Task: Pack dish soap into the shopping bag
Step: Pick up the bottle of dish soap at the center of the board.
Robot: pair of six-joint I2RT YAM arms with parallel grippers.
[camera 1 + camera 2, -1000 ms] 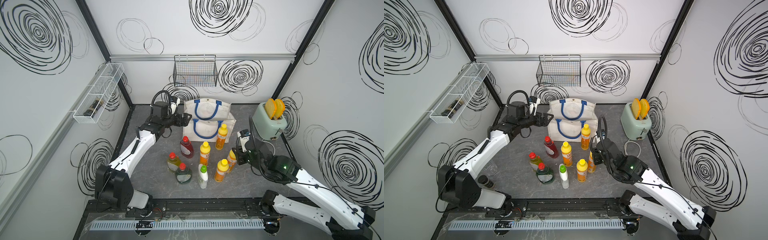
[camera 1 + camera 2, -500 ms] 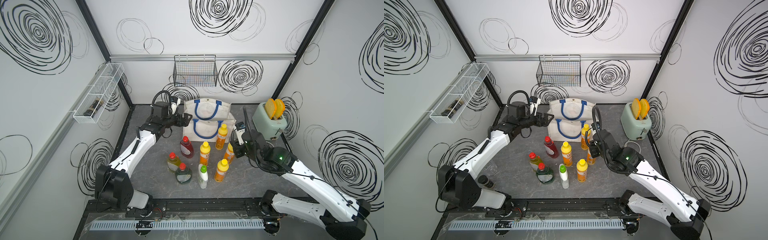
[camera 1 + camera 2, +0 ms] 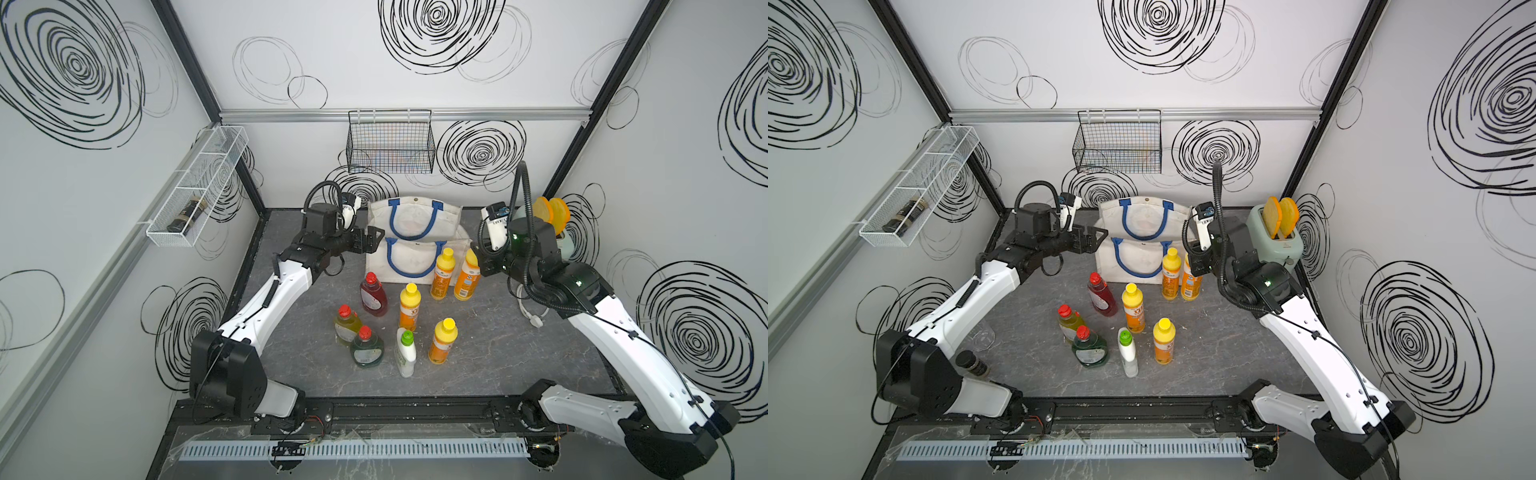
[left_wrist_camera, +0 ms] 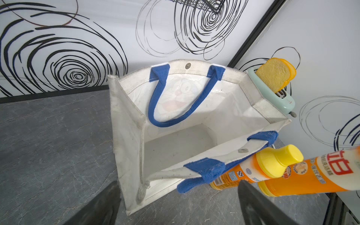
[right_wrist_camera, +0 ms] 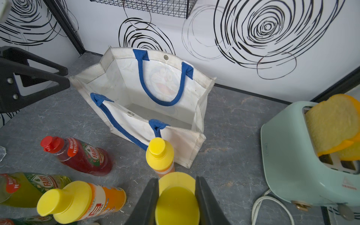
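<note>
Dish soap [image 3: 409,305] is grouped before the shopping bag [image 3: 415,257]. Seven bottles stand free on the desk [image 3: 498,353], and one orange bottle [image 3: 466,279] is pinched at its yellow-capped top by the right claw [image 5: 176,181], just beside the bag's near corner. The left claw [image 3: 372,242] is held spread wide and empty at the bag's opposite side, near the rim; whether it touches cannot be told.

Grey marbled tabletop [image 3: 498,353] with shopping bag [image 3: 415,259], dish soap bottles [image 3: 409,307], mint toaster [image 3: 1277,243].

left fingers [image 4: 98,206] spread wide, right fingers [image 5: 146,204] clamped
</note>
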